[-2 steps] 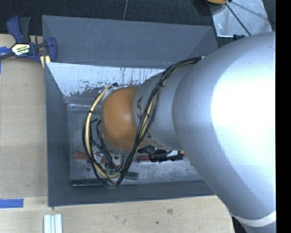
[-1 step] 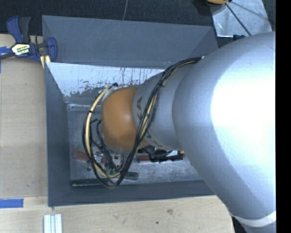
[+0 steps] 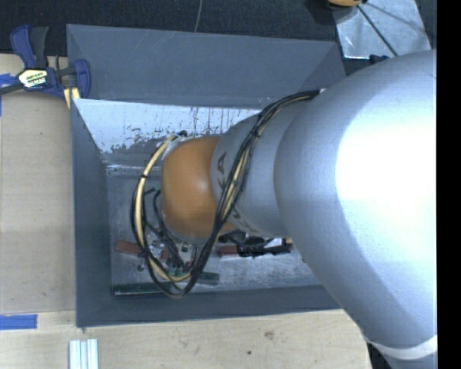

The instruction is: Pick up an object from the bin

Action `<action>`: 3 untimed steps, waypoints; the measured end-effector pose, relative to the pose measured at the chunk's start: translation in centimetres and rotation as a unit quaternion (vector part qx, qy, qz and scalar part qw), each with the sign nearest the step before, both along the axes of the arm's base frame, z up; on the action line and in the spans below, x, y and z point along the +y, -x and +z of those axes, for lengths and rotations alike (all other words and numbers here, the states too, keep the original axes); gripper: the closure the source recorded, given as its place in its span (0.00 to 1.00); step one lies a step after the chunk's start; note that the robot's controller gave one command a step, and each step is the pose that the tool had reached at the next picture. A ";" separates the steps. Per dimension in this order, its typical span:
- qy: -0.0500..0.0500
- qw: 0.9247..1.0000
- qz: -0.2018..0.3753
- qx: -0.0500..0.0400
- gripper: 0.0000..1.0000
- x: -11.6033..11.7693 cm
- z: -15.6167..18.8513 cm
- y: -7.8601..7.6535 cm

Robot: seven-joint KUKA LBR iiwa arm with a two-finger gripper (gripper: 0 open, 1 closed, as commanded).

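Observation:
My gripper (image 3: 167,254) is low in the bin, near the front left of the floor; a dark part of its body shows under the arm's orange cover. A small reddish-brown flat thing (image 3: 127,247) lies just left of it. Along the front wall, right below the gripper, lies a long dark thin bar (image 3: 142,289). A black thing with white and orange parts (image 3: 255,246) lies to the right of the gripper, half hidden by the arm. What lies directly under the gripper is hidden.
The arm, with its orange cover and looped cables, hides most of the bin floor. A strip of bare floor shows along the back wall and at the front right.

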State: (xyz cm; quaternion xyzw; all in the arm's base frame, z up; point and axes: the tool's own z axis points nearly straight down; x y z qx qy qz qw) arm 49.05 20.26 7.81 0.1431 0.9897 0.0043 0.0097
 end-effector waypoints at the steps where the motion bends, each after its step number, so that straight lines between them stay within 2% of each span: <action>1: 0.002 1.000 0.000 0.007 1.00 0.0 0.4 0.2; 3: 0.003 1.000 0.000 0.010 1.00 -0.1 1.2 0.2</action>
